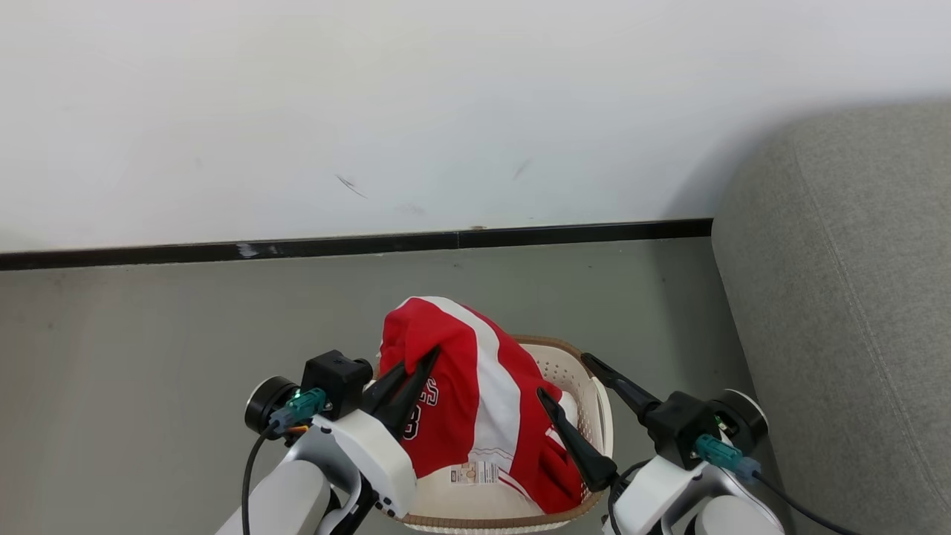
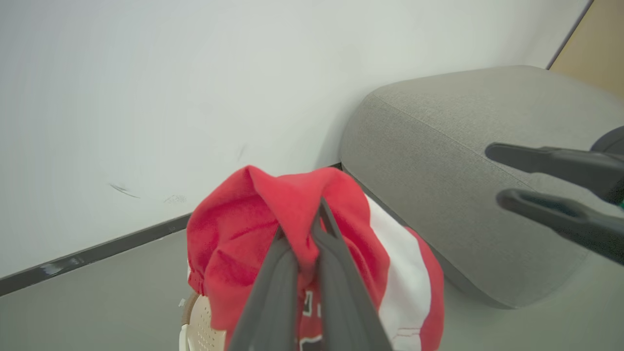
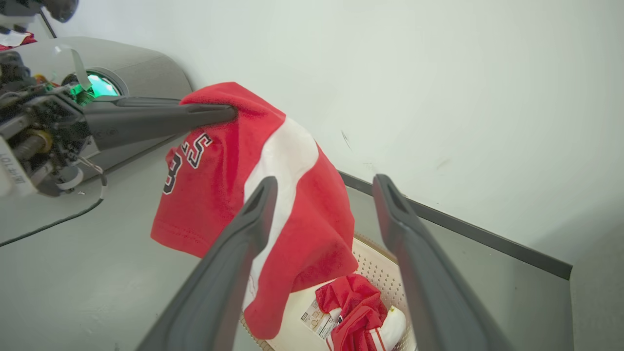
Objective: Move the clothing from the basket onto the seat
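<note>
My left gripper [image 1: 420,360] is shut on a red garment with a broad white stripe and dark numbers [image 1: 475,371], holding it bunched up above the basket [image 1: 591,401]. In the left wrist view the fingers [image 2: 302,224] pinch a fold of that garment [image 2: 234,234]. The right wrist view shows it [image 3: 219,195] hanging with its hem over the basket [image 3: 375,268], where a second crumpled red garment [image 3: 356,307] lies. My right gripper [image 1: 565,377] stands open beside the hanging cloth, over the basket's right side, holding nothing [image 3: 325,181]. The grey seat [image 1: 839,297] is to the right.
A white wall with a black skirting board [image 1: 446,241] runs behind the basket. Grey floor [image 1: 148,334] stretches to the left. The seat's rounded end [image 2: 463,195] rises close to the basket's right side. A barcode label [image 1: 475,472] shows on the basket's bottom.
</note>
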{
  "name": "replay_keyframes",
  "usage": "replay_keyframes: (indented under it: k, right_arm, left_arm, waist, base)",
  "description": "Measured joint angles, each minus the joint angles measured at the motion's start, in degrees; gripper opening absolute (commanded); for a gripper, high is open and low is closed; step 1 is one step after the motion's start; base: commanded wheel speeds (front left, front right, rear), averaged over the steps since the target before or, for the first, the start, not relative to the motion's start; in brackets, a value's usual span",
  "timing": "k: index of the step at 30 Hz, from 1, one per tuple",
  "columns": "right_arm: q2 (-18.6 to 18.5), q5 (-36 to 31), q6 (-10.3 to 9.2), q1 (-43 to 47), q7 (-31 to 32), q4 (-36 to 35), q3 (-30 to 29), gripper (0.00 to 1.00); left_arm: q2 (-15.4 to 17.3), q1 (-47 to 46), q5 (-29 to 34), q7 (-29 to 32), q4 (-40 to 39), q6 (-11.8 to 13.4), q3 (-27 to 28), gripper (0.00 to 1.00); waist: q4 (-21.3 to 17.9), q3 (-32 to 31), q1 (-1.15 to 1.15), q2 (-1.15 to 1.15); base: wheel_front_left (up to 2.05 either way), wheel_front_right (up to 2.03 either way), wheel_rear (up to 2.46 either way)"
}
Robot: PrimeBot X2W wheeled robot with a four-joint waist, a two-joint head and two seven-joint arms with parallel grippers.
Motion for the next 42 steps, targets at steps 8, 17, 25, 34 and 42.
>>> replay_keyframes:
  k: [8,17,25,34,42]
  right_arm:
    - [-1.6,0.0,0.0,-0.1,0.0,-0.2,3.7,1.0]
    - [-3.6,0.1,0.0,-1.3,0.0,-0.1,5.0,1.0]
    - [-3.8,0.2,0.0,-1.6,0.0,0.9,8.7,1.0]
    - [-3.9,1.4,0.01,-2.2,0.0,1.3,9.2,1.0]
    - [-4.7,2.4,0.01,-2.1,0.0,2.4,8.9,0.71]
  left_arm:
    - [0.6,0.8,-1.3,1.1,-2.2,0.0,-3.2,0.0]
    - [1.0,0.8,-2.5,2.0,-6.5,0.0,-6.1,0.0]
    - [1.5,0.8,-4.1,2.6,-9.0,0.0,-9.0,0.0]
    - [1.7,0.8,-5.5,3.4,-11.8,0.0,-11.6,0.0]
    - [2.3,0.8,-8.4,4.5,-15.1,0.0,-12.6,0.0]
  waist:
    - [0.7,-1.8,0.0,0.0]
    - [1.5,-2.2,0.0,0.0]
    - [1.9,-2.5,0.0,0.0]
    - [2.0,-3.8,0.0,0.0]
    - [1.6,-4.6,0.0,0.0]
  base:
    - [0.0,0.0,0.0]
    - [0.0,0.0,0.0]
    - [0.0,0.0,0.0]
    - [0.0,0.0,0.0]
    - [0.0,0.0,0.0]
